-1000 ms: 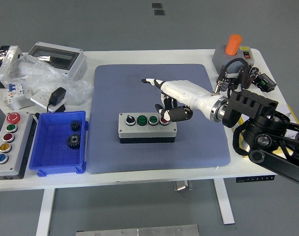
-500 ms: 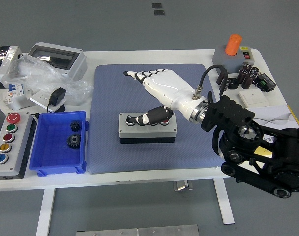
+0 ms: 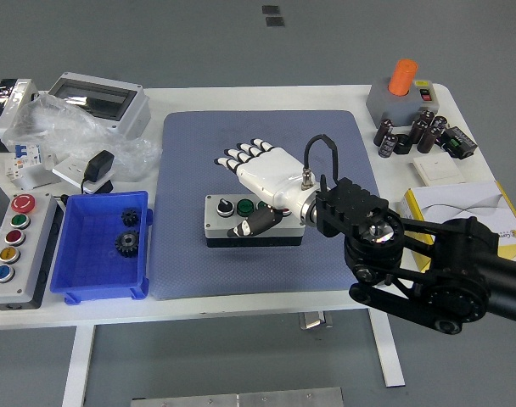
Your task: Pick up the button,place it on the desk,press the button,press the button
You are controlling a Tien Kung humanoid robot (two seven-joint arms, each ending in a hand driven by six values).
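While the button box [image 3: 255, 220] sits near the middle of the blue mat [image 3: 266, 203] on the white table [image 3: 326, 93], the right robot hand [image 3: 262, 174] lies over its right part, palm down. Its white fingers [image 3: 241, 156] are stretched out flat toward the far left, holding nothing, and the thumb [image 3: 256, 222] angles down across the front of the box, its dark tip at the box's front edge. On the box's top a black knob [image 3: 225, 206] and a green button [image 3: 244, 205] show to the left of the hand; the other buttons are hidden under it. The black arm [image 3: 411, 263] comes in from the lower right.

Left of the mat stands a blue bin [image 3: 88, 254] with two dark gears [image 3: 126, 231] inside. Beside it at the table's left edge lies a grey panel [image 3: 16, 246] with red, green, yellow and blue buttons. An orange cylinder [image 3: 402, 76] stands on a grey base at the far right corner.
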